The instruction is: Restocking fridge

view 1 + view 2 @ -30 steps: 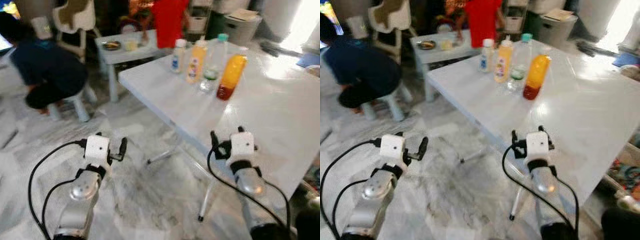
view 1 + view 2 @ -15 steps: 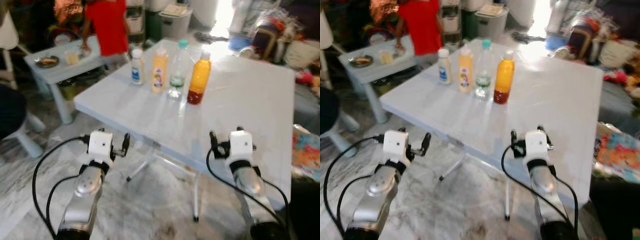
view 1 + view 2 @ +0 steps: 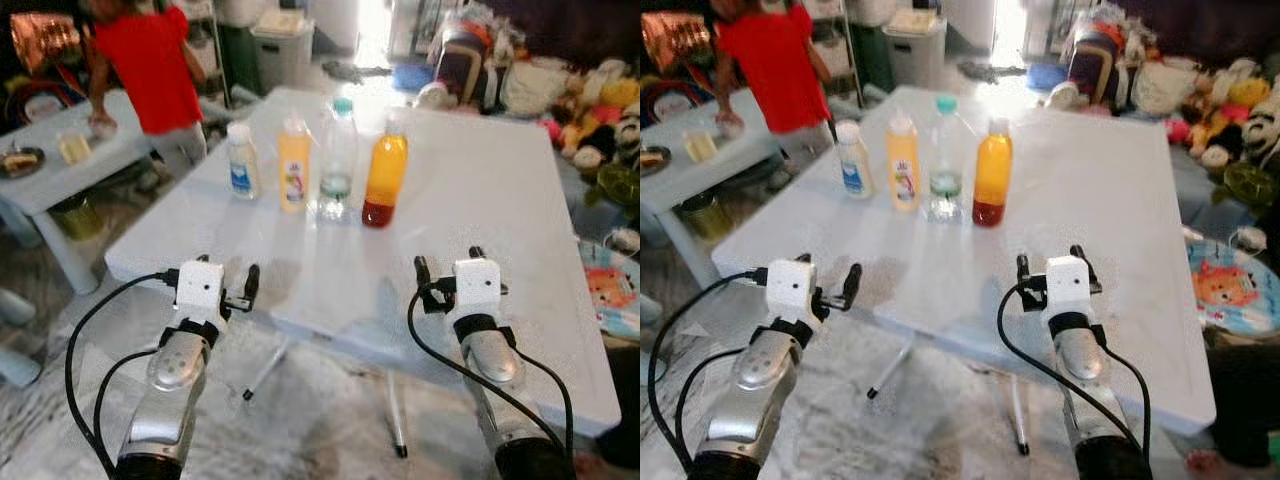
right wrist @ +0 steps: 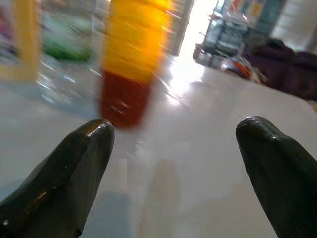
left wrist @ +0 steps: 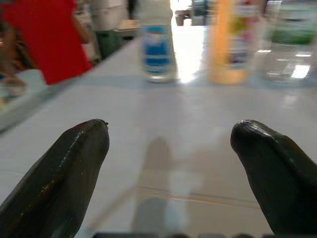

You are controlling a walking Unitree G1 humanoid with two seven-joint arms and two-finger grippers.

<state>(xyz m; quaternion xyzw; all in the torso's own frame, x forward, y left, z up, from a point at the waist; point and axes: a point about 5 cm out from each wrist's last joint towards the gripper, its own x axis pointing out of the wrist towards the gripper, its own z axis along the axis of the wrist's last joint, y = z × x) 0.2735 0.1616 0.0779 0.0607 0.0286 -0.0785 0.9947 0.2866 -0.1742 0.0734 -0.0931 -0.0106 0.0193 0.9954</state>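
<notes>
Both hands are hovering spread and empty over the near tabletop (image 3: 480, 200) edge: left hand (image 3: 248, 285), right hand (image 3: 445, 268). Four bottles are standing in a row well ahead: white bottle (image 3: 240, 160), yellow bottle (image 3: 293, 162), clear bottle (image 3: 338, 160), orange bottle (image 3: 384, 168), nearest the right hand's line.
</notes>
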